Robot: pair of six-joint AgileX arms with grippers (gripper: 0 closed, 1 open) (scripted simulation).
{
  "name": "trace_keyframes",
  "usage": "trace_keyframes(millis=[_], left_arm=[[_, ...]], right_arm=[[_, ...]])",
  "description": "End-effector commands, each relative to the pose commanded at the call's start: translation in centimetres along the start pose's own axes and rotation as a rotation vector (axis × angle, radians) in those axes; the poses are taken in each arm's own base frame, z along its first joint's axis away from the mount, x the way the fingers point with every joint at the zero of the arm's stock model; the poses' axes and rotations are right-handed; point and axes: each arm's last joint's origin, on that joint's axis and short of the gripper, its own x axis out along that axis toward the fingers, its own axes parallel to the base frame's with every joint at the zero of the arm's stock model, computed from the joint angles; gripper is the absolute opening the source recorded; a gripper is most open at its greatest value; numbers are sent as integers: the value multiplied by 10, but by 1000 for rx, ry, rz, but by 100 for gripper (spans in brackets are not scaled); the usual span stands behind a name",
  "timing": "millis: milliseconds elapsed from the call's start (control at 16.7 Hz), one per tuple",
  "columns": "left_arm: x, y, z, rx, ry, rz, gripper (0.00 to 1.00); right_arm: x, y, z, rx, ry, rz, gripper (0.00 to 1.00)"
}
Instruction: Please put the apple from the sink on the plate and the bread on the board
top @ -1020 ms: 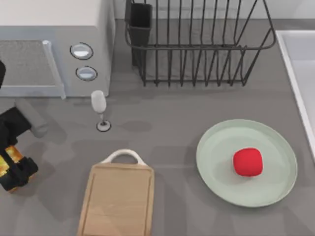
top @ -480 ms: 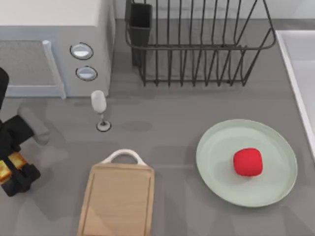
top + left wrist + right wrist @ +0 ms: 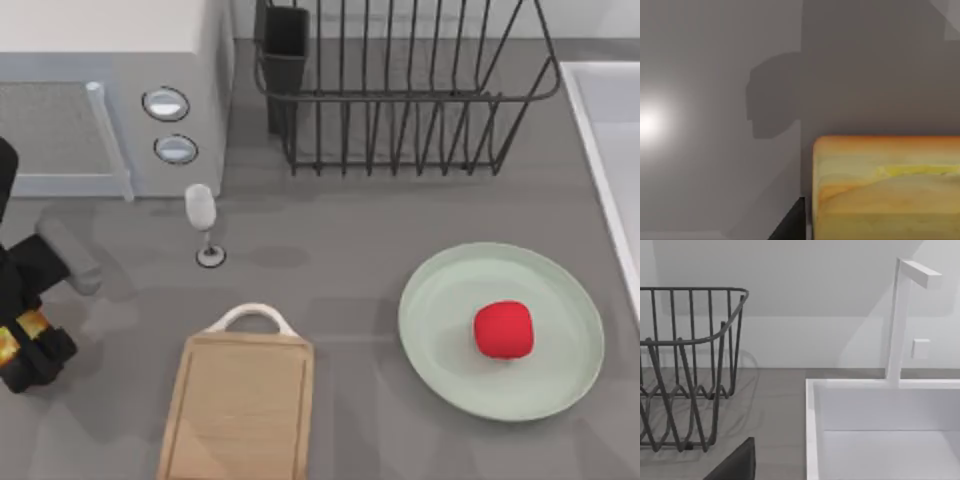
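Top view: my left pincer (image 3: 22, 340) at the grey surface's (image 3: 330, 270) left edge, clenched on the golden-yellow square bread chunk (image 3: 20, 331).
Bread: left of the light wooden cutting board (image 3: 240, 410), well apart.
Apple: small bright red apple (image 3: 503, 329) sits on the round mint-green plate (image 3: 440, 330).
Sink: pale white basin (image 3: 880, 430), right side.

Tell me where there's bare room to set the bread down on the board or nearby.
The whole board top is bare. Open counter also lies between the board and the plate, and between the wine glass and the dish rack. The left edge is crowded: the left tool holds the bread there.
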Motion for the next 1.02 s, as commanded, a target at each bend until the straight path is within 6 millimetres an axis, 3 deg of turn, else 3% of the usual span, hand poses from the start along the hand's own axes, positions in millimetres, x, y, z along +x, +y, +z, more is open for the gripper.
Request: trace_keyframes(millis=[180, 240, 660, 840, 1020], left_arm=[[0, 0, 0, 0, 0, 0, 2], [0, 0, 0, 0, 0, 0, 0], [0, 0, 0, 0, 0, 0, 0], [-8, 0, 1, -2, -9, -1, 0], [-31, 3, 3, -1, -5, -6, 0]], right_arm=[[0, 0, 0, 0, 0, 0, 100], [0, 0, 0, 0, 0, 0, 100], [0, 0, 0, 0, 0, 0, 100], [0, 0, 0, 0, 0, 0, 100], [0, 0, 0, 0, 0, 0, 100]])
